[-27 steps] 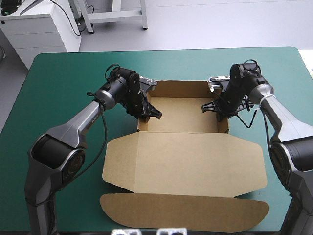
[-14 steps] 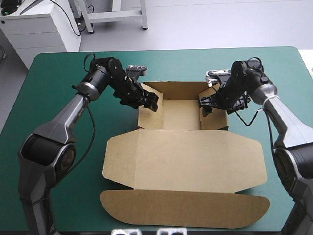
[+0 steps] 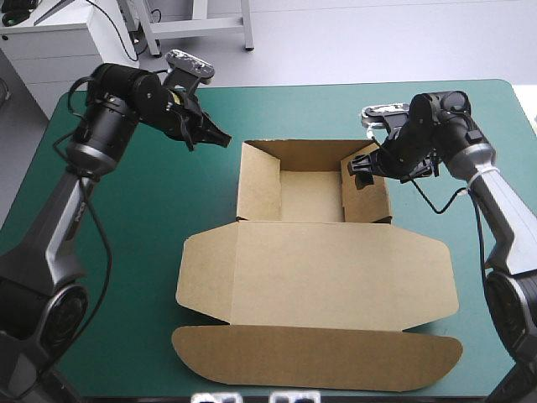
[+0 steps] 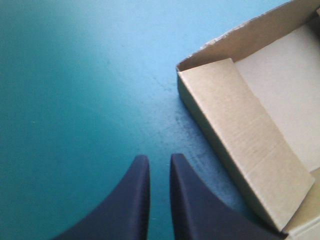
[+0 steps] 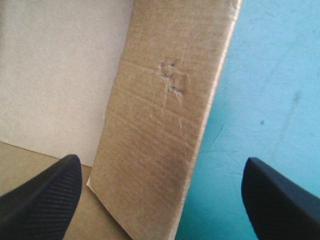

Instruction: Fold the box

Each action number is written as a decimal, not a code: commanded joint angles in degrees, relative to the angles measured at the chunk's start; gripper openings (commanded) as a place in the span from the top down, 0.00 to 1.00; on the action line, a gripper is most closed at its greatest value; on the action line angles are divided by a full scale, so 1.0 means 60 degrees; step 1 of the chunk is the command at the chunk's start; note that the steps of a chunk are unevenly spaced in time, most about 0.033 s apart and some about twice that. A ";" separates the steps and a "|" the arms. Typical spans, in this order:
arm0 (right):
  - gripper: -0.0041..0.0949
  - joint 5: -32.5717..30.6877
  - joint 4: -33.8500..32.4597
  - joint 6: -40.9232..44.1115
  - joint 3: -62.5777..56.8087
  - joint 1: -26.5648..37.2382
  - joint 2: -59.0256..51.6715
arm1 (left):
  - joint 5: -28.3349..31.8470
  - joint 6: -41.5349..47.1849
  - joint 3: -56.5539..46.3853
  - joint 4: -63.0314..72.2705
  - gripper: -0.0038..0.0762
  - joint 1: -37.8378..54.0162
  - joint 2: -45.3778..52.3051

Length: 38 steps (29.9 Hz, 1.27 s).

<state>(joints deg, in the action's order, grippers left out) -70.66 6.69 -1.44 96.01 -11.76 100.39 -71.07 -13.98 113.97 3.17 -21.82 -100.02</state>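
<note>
The left end effector (image 3: 220, 138) has its fingers all but together, gripping nothing, over the surface (image 3: 126, 252) just left of the box's (image 3: 319, 269) far left corner. The right end effector (image 3: 362, 170) is spread wide, straddling the tray's right wall (image 3: 367, 200); whether it touches is unclear. The box lies mid-surface, with a walled tray on its far part and the lid (image 3: 319, 357) flat toward the near edge.
</note>
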 commanded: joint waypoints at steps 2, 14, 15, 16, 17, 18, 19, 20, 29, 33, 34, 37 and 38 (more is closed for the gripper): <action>0.16 0.0011 -0.0055 0.0041 0.0288 0.0047 -0.0529 | -0.0449 -0.0399 -0.0177 -0.0528 0.96 -0.0013 0.1735; 0.16 0.0396 -0.0055 0.0075 0.0288 0.0047 -0.0492 | -0.0449 -0.0435 -0.4205 -0.1103 0.96 -0.0013 0.5465; 0.16 0.0475 -0.0055 0.0075 0.0288 0.0047 -0.0471 | -0.0449 -0.0377 -0.4611 -0.1232 0.96 -0.0013 0.5668; 0.16 0.0538 -0.0055 0.0075 0.0288 0.0047 -0.0433 | -0.0449 -0.0281 -0.5216 -0.1303 0.96 -0.0013 0.5945; 0.16 0.0562 -0.0055 0.0075 0.0288 0.0047 -0.0412 | -0.0449 -0.0087 -0.5623 -0.1303 0.96 -0.0013 0.6123; 0.16 0.0577 -0.0055 0.0075 0.0288 0.0047 -0.0333 | -0.0449 0.0161 -0.6133 -0.1362 0.96 -0.0013 0.6324; 0.16 0.0577 -0.0055 0.0075 0.0288 0.0047 -0.0287 | -0.0449 0.0382 -0.6537 -0.1477 0.96 -0.0013 0.6495; 0.16 0.0559 -0.0068 0.0007 0.0288 0.0047 -0.0202 | -0.0449 0.0673 -0.7052 -0.1744 0.96 -0.0013 0.6650; 0.16 0.0924 -0.0241 0.0007 0.0288 0.0047 0.0555 | 0.0420 0.2839 -1.0395 -0.3192 0.96 -0.0013 0.8110; 0.16 0.0972 -0.0221 0.0052 0.0288 0.0047 0.0927 | 0.0330 0.2839 -1.0854 -0.2712 0.96 -0.0013 0.8668; 0.16 0.0954 -0.0203 0.0052 0.0288 0.0047 0.1016 | 0.0254 0.2839 -1.0897 -0.2515 0.96 -0.0013 0.8770; 0.17 0.0953 -0.0135 0.0052 0.0288 0.0047 0.1237 | 0.0131 0.2839 -1.0897 -0.2107 0.96 -0.0013 0.8957; 0.18 0.0953 -0.0044 0.0052 0.0288 0.0047 0.1303 | 0.0131 0.2839 -1.0897 -0.2017 0.96 -0.0013 0.9017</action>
<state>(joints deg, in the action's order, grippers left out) -65.85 5.49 -0.78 96.01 -11.76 110.31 -70.87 2.20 47.33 -10.07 -21.82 -47.01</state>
